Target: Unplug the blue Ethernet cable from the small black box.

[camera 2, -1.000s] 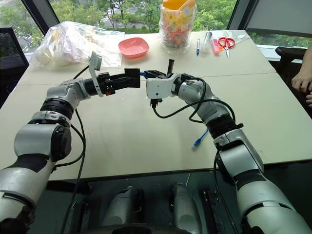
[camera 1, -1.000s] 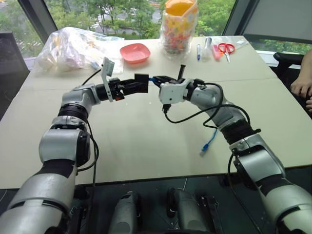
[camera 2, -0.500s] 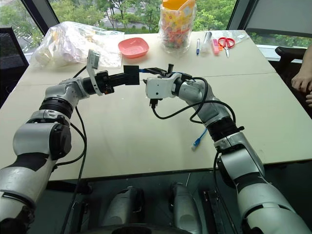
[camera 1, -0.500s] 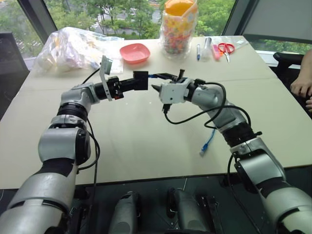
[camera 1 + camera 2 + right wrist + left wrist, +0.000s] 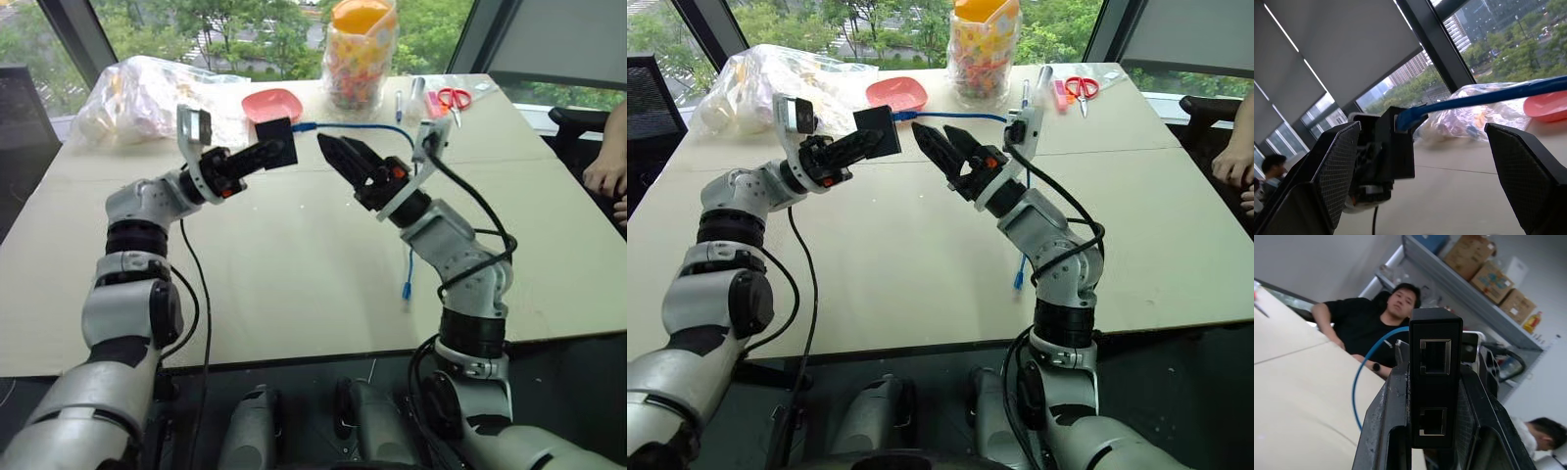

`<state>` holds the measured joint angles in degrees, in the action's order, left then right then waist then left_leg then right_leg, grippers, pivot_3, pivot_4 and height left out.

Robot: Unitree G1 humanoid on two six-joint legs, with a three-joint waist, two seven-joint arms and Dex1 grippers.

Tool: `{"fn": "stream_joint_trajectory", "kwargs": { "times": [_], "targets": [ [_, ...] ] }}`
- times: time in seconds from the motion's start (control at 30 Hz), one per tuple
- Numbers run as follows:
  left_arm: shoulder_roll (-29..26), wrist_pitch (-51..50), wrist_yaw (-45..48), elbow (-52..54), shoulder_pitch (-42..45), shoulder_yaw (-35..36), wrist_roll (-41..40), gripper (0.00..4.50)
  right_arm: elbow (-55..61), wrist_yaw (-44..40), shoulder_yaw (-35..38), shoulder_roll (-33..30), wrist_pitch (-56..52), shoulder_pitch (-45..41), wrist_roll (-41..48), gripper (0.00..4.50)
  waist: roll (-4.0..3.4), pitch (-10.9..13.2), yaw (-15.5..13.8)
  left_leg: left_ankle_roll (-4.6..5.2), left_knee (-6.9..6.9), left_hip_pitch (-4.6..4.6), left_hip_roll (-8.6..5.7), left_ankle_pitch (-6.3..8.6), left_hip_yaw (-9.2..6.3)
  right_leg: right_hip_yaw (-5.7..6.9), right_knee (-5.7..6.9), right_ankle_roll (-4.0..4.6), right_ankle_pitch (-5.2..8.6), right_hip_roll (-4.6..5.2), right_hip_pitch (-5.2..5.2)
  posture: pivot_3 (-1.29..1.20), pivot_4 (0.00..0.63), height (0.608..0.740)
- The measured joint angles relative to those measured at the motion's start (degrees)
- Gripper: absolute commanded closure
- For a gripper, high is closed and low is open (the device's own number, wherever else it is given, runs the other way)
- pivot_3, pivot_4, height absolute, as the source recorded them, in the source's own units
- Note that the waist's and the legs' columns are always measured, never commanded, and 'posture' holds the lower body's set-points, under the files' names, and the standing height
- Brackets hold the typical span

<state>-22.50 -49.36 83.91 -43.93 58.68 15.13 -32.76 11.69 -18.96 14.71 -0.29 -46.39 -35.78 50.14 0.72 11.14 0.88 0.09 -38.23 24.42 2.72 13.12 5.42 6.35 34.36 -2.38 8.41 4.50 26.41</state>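
Since the earlier frame the right hand (image 5: 942,149) has let go of the thin bright-blue Ethernet cable (image 5: 955,116) and pulled back, its 2 fingers now spread apart at frame centre. Left of it, the left hand (image 5: 860,145) is clamped on the small matte-black plastic box (image 5: 878,130). The cable, still plugged in, runs rightward from the box, arcing just beyond the right hand, the nearer one to regrasp, then drops to the beige worktop (image 5: 892,255).

My beige flat tabletop (image 5: 294,284): clear plastic bag (image 5: 137,93) at 10 o'clock, pink shallow bowl (image 5: 271,102) & sweets-filled clear jar (image 5: 359,59) at 12, red-handled scissors (image 5: 453,97) at 1.
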Motion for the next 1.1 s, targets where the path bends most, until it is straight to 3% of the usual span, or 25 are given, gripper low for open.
{"fn": "stream_joint_trajectory", "kwargs": {
  "times": [0.2,0.5,0.6,0.83,1.1],
  "targets": [
    [0.9,-3.8,-4.0,6.2,-1.6,-0.2,-3.4,4.01,2.0,2.8,-1.0,0.5,-1.2,0.9,4.6,0.27,0.00,0.0,-0.1,0.01,0.02,0.05,-0.02,0.01,0.00,0.00,-0.06,-0.04,0.02,0.00,0.03,0.00,0.150,0.740],
    [2.0,-4.1,-5.6,7.0,-2.2,-0.7,-5.4,4.01,1.3,3.5,-1.9,0.3,-0.6,0.9,5.9,0.27,0.00,0.0,0.0,0.01,0.03,0.06,-0.02,0.01,-0.01,0.00,-0.09,-0.05,0.03,-0.02,0.03,0.00,0.150,0.740],
    [2.1,-4.1,-5.6,7.1,-2.2,-0.9,-5.6,4.01,0.5,3.4,-2.5,0.2,-0.4,0.9,5.8,1.00,0.00,0.0,0.0,0.01,0.03,0.06,-0.02,0.01,0.00,0.01,-0.10,-0.04,0.04,-0.02,0.03,0.00,0.150,0.740],
    [1.8,-4.2,-6.3,8.2,-3.1,-0.9,-6.6,4.01,-0.6,3.0,-4.1,0.1,1.1,0.4,5.7,4.48,0.00,0.0,0.0,0.01,0.05,0.07,-0.02,0.01,-0.01,0.01,-0.13,-0.04,0.04,-0.02,0.04,0.00,0.150,0.740],
    [1.5,-4.2,-6.5,9.4,-4.0,-0.9,-6.7,4.01,-0.9,2.7,-4.8,0.1,1.4,0.4,5.8,4.48,0.00,0.0,-0.1,0.01,0.06,0.09,-0.02,0.01,-0.02,0.02,-0.16,0.05,0.10,-0.02,0.04,0.00,0.150,0.740]
  ]
}}
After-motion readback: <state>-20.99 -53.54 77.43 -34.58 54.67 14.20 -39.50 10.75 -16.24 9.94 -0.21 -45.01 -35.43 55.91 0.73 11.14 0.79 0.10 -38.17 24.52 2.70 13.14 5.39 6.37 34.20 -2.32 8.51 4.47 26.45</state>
